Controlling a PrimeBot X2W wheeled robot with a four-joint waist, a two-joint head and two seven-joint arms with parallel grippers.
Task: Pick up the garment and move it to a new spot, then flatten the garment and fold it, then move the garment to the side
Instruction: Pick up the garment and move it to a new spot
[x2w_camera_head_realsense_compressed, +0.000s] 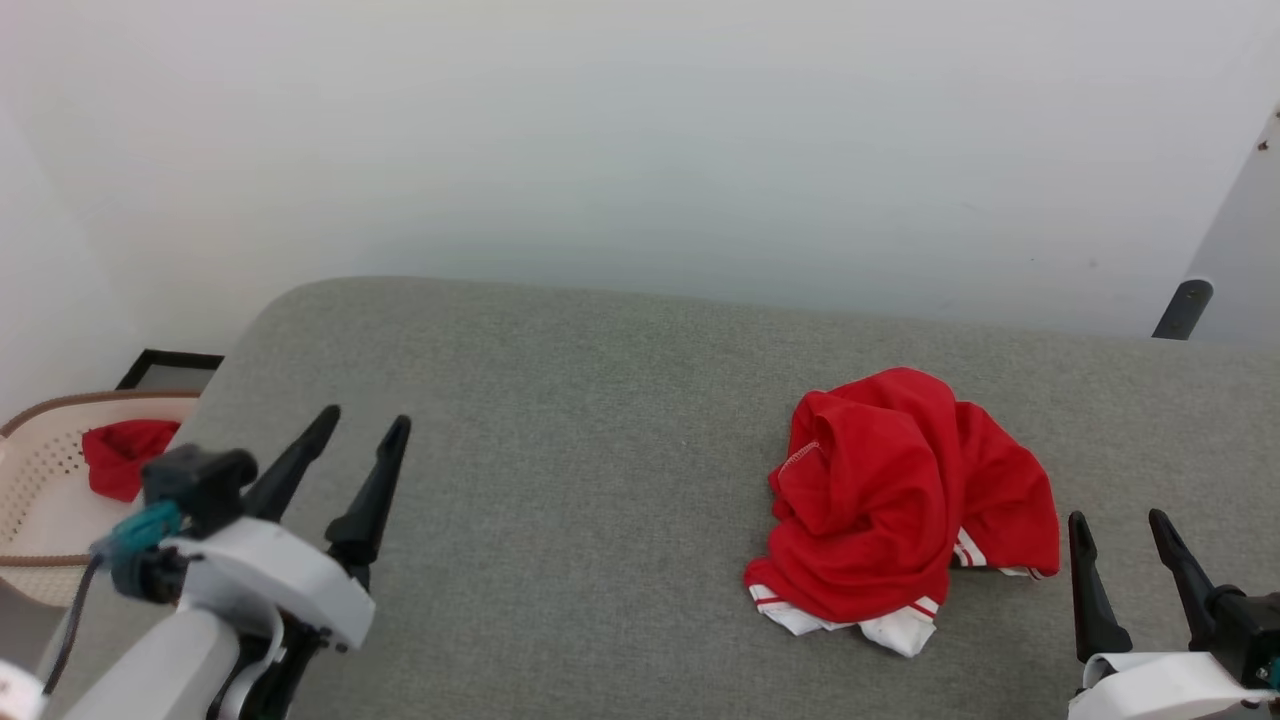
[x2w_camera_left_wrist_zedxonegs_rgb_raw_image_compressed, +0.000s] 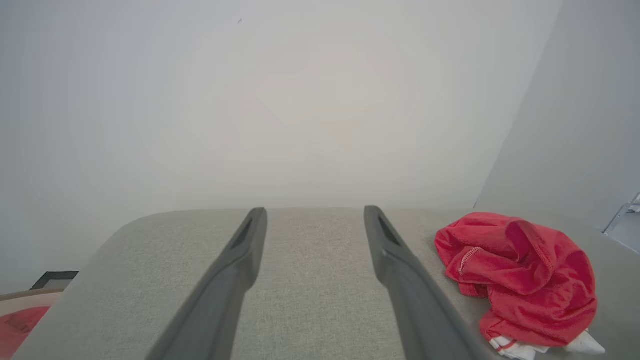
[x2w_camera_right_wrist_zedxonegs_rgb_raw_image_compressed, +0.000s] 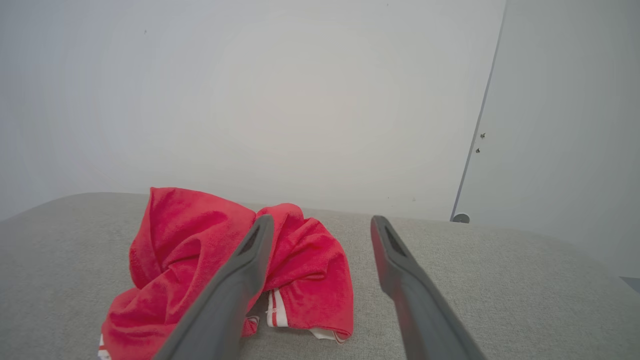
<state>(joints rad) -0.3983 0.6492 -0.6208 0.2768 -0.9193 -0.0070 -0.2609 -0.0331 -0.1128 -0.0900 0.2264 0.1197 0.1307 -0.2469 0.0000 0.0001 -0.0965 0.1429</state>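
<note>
The garment (x2w_camera_head_realsense_compressed: 890, 490) is a bright red shirt with white, red-striped edges, lying crumpled on the right part of the grey padded surface (x2w_camera_head_realsense_compressed: 560, 420). It lies at the right in the left wrist view (x2w_camera_left_wrist_zedxonegs_rgb_raw_image_compressed: 525, 280) and at the lower left in the right wrist view (x2w_camera_right_wrist_zedxonegs_rgb_raw_image_compressed: 200, 260). My left gripper (x2w_camera_head_realsense_compressed: 365, 425) stands open at the lower left, far from the shirt, with nothing between its fingers (x2w_camera_left_wrist_zedxonegs_rgb_raw_image_compressed: 235, 270). My right gripper (x2w_camera_head_realsense_compressed: 1118, 518) stands open at the lower right, just right of the shirt and apart from it. Its left finger (x2w_camera_right_wrist_zedxonegs_rgb_raw_image_compressed: 240, 280) hides part of the cloth.
A beige perforated basket (x2w_camera_head_realsense_compressed: 40, 480) holding another red cloth (x2w_camera_head_realsense_compressed: 122, 455) sits past the surface's left edge, beside a dark frame (x2w_camera_head_realsense_compressed: 170, 368). White walls rise behind. A dark leg (x2w_camera_head_realsense_compressed: 1182, 308) stands at the far right. Bare grey padding spreads between the grippers.
</note>
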